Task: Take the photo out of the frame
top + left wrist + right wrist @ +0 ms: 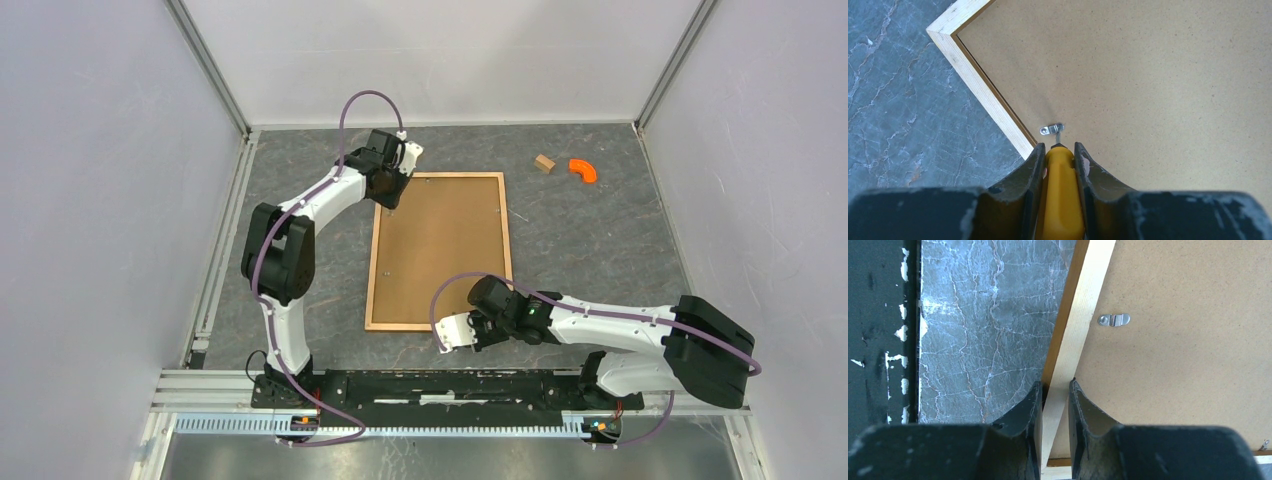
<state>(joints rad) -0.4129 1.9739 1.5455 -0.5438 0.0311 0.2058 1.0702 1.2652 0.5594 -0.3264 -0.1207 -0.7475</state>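
Blocking: backing board (440, 250) in frame (1083, 315), clip (1051, 129) at L pincer (1058, 150)'s yellow tool (1060, 200).

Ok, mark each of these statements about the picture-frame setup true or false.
1. The left gripper grips a yellow-handled tool whose tip is at a small metal clip. True.
2. The thin orange-brown wooden picture frame lies with its photo facing up. False: its plain brown backing board faces up.
3. The right gripper has its fingers on either side of the frame's pale border. True.
4. The orange curved piece lies on the backing board. False: it lies on the grey table, beside a small wooden block.
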